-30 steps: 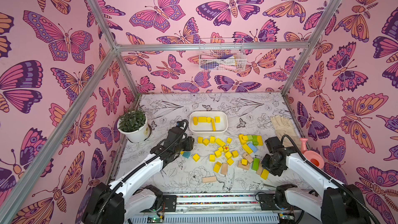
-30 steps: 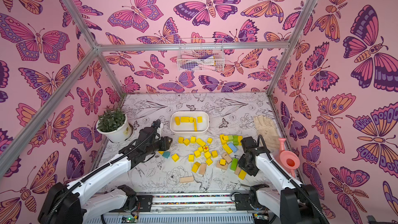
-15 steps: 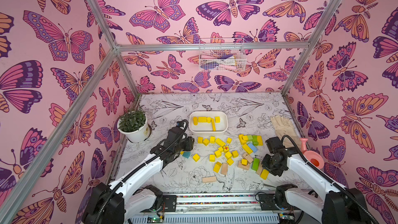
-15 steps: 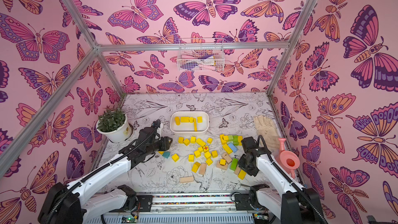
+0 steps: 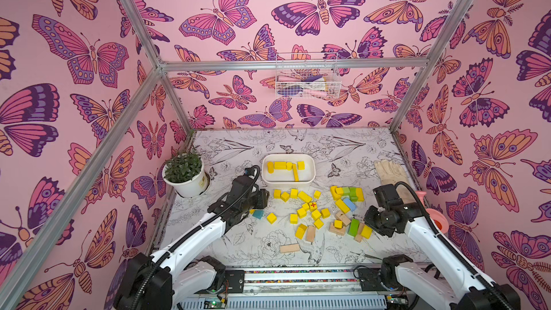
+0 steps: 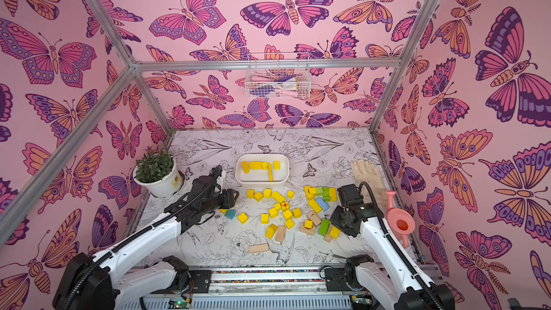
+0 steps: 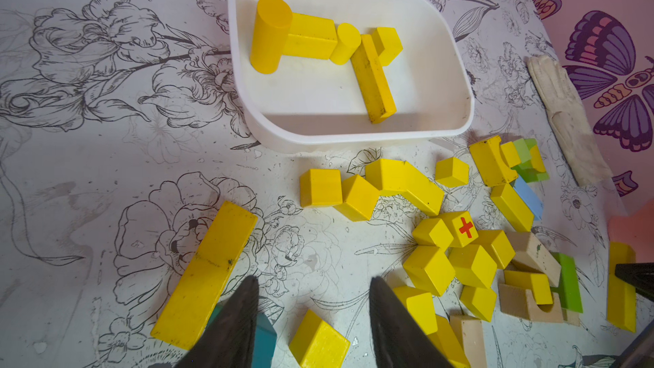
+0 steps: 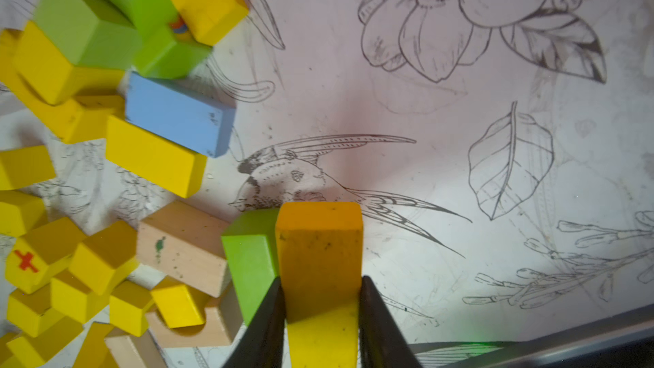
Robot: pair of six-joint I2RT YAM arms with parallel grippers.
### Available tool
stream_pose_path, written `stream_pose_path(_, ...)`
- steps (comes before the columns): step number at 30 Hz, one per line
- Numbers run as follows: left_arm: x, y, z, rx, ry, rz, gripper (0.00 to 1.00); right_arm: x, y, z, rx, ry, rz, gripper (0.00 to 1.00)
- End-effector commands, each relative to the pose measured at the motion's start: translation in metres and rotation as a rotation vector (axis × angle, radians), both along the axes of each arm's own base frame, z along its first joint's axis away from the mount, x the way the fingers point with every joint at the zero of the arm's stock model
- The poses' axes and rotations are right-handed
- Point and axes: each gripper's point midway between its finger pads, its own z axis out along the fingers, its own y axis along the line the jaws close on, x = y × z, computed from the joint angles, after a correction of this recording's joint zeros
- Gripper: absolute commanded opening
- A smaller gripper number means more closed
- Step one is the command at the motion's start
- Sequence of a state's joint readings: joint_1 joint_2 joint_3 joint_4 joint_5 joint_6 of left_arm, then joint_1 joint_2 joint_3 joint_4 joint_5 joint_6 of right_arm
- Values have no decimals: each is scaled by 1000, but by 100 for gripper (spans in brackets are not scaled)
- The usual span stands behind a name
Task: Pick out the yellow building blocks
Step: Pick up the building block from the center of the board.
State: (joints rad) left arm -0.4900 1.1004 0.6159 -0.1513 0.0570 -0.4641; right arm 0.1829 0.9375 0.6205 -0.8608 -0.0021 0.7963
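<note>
Most of the yellow blocks (image 5: 300,212) lie loose on the table (image 5: 238,156), in a bunch in the middle and a bit to the right. One is a cube with a red cross (image 5: 313,205). It sits in the middle of the bunch, and other yellow cubes touch it. Five more yellow ones lie in the white tray (image 5: 280,176), just past the bunch on the far side. They are two round ones, a thick one, a cube and a long thin bar (image 7: 373,79).

One yellow block (image 8: 320,242) is at the near right edge of the bunch. The right gripper (image 8: 322,279) has it. Its two dark fingers (image 8: 269,323) press on the block's two sides, quite close together. A green block (image 8: 251,256) stands a little to the left of it, not touching. I cannot tell if the yellow block is off the table.

The left gripper (image 7: 313,279) is at the left side of the bunch. Its fingers (image 7: 240,313) are a little way apart and squeeze nothing. Near them on the table lie a yellow cube (image 7: 318,343), a teal block (image 7: 265,339) and a long flat yellow plank (image 7: 205,274).

Mixed into the bunch are a blue block (image 5: 349,204) and bare wood blocks (image 5: 289,248). At the far left stands a plant in a white pot (image 5: 187,180). On the right lie a pale glove (image 5: 387,171) and a pink watering can (image 5: 436,219). A wire basket (image 5: 307,84) hangs on the far wall.
</note>
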Motion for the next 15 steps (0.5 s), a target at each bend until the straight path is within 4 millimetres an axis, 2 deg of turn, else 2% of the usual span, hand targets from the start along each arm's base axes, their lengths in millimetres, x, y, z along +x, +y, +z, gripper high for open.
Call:
stream_pose_path(1,-2,3,-2,-16,-2,10,51,4,7,14,31,-20,45,13)
stream_pose_path(8,-2,3,-2,-22,-3,10,51,21,31,28,144,-89,119,12)
stream_pose_path(12,-3,5,0,-28,-11,15,52,39,54,34,247,-108,172,11)
stream_pose_path(15,-3,6,0,-33,-13,16,52,56,70,43,261,-109,225,11)
